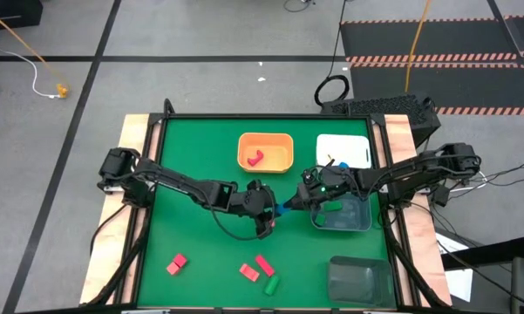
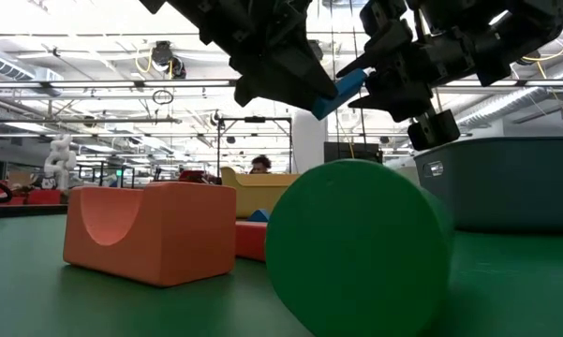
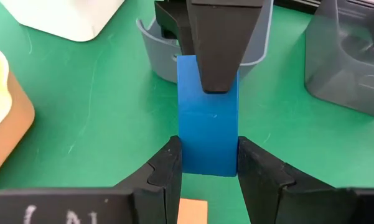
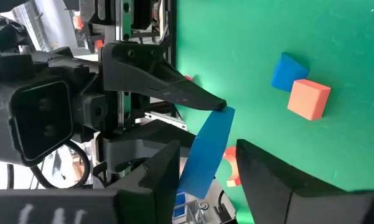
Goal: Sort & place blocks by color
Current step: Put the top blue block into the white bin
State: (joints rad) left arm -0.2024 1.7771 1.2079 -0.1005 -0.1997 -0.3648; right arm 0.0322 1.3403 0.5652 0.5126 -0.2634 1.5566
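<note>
A blue bar block (image 3: 206,124) hangs in the air over the table's middle, between my two grippers. My left gripper (image 1: 275,212) comes from the left and is shut on the bar's near end. My right gripper (image 4: 205,155) comes from the right and is open, with one finger (image 3: 215,56) above the bar's far end and one below it. In the right wrist view a gap shows between the bar (image 4: 205,152) and one finger (image 4: 261,174). Loose red blocks (image 1: 176,263) (image 1: 264,264) and a green one (image 1: 271,284) lie near the table's front edge. My left gripper pinches the bar's two long sides (image 3: 205,167) near its one end, between the two fingers. The fingers slant down from the table's left and lie along the bar. The bar is lifted clear of the table and sticks out toward my right gripper. My right gripper stands around the bar's other end; whether a finger touches it, I cannot tell.
At the back stand an orange bin (image 1: 279,139) with a red piece (image 1: 255,158) in it and a white bin (image 1: 343,150). A grey bin (image 1: 353,222) sits under my right arm, and another (image 1: 359,281) at the front right. A small blue block (image 4: 289,70) and an orange cube (image 4: 309,98) lie under the grippers.
</note>
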